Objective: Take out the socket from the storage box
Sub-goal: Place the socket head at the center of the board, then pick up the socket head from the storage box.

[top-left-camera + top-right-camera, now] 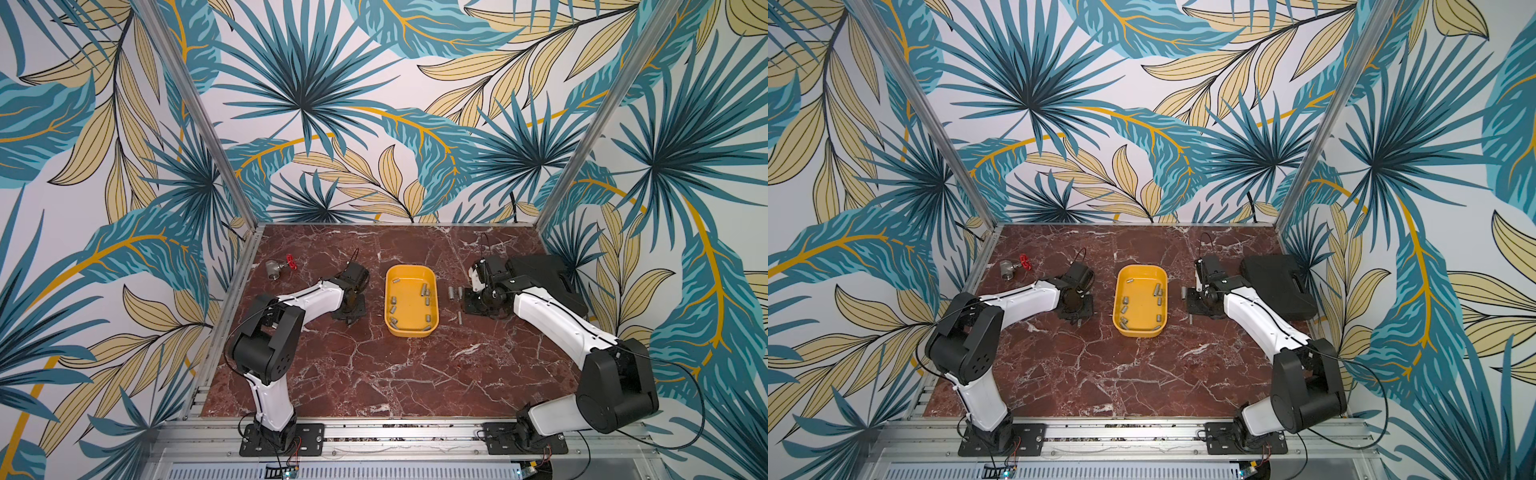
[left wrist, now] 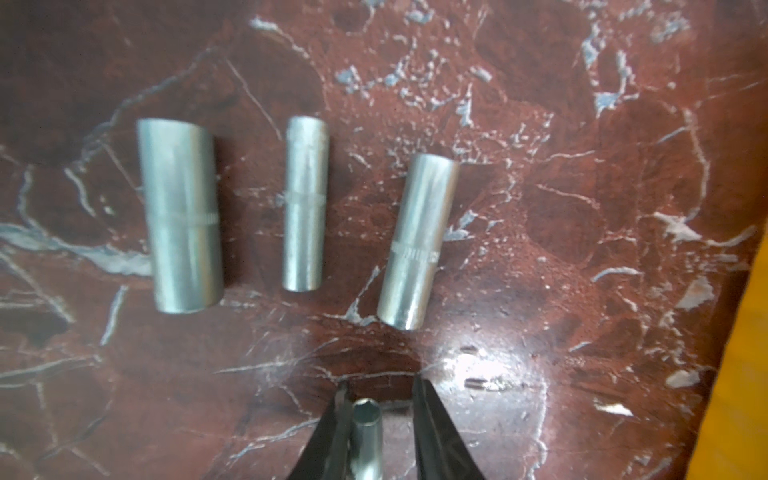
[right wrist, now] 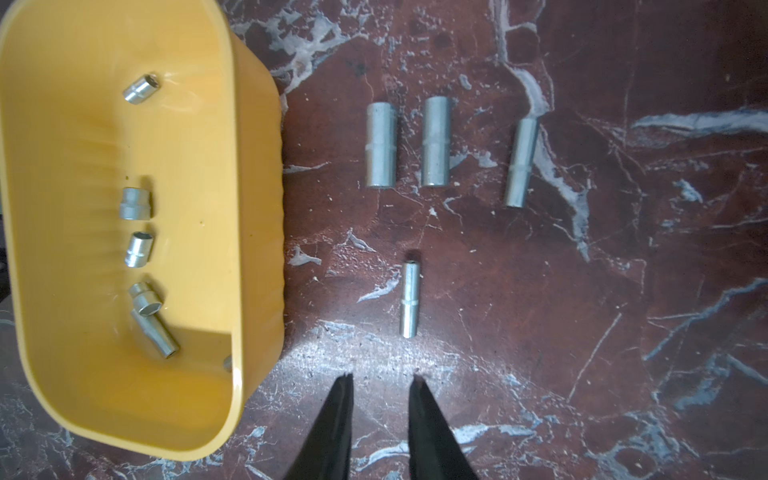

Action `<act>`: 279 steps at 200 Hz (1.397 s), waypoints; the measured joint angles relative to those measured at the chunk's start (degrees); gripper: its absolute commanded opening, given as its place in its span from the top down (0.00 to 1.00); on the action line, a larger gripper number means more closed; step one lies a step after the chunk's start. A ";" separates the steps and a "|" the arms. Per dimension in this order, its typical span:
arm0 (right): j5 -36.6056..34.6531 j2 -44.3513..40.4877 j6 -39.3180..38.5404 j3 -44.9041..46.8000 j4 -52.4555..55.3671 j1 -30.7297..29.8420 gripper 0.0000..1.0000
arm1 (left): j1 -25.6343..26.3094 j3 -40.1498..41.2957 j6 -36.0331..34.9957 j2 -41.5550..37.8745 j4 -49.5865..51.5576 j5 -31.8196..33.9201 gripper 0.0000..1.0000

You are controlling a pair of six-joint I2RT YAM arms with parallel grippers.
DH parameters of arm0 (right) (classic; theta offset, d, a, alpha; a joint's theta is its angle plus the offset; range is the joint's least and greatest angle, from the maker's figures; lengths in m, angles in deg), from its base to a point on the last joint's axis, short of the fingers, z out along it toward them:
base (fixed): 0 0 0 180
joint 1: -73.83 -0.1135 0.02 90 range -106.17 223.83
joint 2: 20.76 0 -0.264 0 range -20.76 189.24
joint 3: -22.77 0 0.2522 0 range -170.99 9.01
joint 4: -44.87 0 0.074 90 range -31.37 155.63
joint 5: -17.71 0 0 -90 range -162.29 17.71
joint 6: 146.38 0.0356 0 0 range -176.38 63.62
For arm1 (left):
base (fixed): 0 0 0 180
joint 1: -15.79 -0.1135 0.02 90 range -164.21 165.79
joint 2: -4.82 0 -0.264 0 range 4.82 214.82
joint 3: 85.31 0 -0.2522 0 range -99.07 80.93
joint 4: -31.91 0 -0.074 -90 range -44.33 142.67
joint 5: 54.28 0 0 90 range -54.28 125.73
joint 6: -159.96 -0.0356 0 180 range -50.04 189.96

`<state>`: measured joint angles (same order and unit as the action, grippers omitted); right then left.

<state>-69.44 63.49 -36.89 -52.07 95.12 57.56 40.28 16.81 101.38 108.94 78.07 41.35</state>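
a: what could go wrong?
b: the storage box [image 3: 249, 174], just beside the right gripper [image 3: 381, 377], holds sockets [image 3: 136, 203]; a low reach could catch its wall and shove it. the left gripper [image 2: 379, 384] is released, jaws parted; the small socket [image 2: 365, 432] between them leans on one finger and could roll.
a: anything blocking?
b: no. black case [image 1: 1279, 286] on the right gripper's outer side, valve [image 1: 279, 268] well off the left's. right gripper parted, empty, slim socket [image 3: 409, 305] just ahead.
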 measured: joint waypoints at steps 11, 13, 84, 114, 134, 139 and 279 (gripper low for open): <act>0.02 0.13 0.02 -0.72 0.07 -0.81 0.71 | 0.00 0.00 -0.07 -0.09 0.04 0.02 0.65; 0.02 0.22 0.02 -0.90 0.07 -1.01 0.71 | 0.00 0.00 -0.04 -0.09 0.07 0.02 0.65; 0.61 7.43 1.36 -8.52 -0.61 -9.07 0.65 | -0.02 0.00 -0.09 -6.23 1.46 1.25 0.56; 1.29 12.15 2.54 -12.26 -1.31 -12.28 0.64 | -0.02 0.15 -0.04 -10.16 1.77 2.01 0.55; 1.73 15.72 3.06 -15.28 -1.95 -13.99 0.64 | -0.02 1.01 0.00 -12.44 1.70 2.54 0.55; 1.90 16.65 3.13 -16.04 -2.08 -14.36 0.64 | -0.02 1.27 0.02 -12.85 1.70 2.56 0.55; 3.30 26.27 4.55 -22.69 -2.82 -16.72 0.62 | 5.62 1.88 1.57 -1.22 -3.06 -3.04 0.51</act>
<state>-66.14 89.76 -32.35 -74.76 92.30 40.84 45.90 18.69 102.95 107.71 75.01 38.31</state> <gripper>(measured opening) 0.375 0.491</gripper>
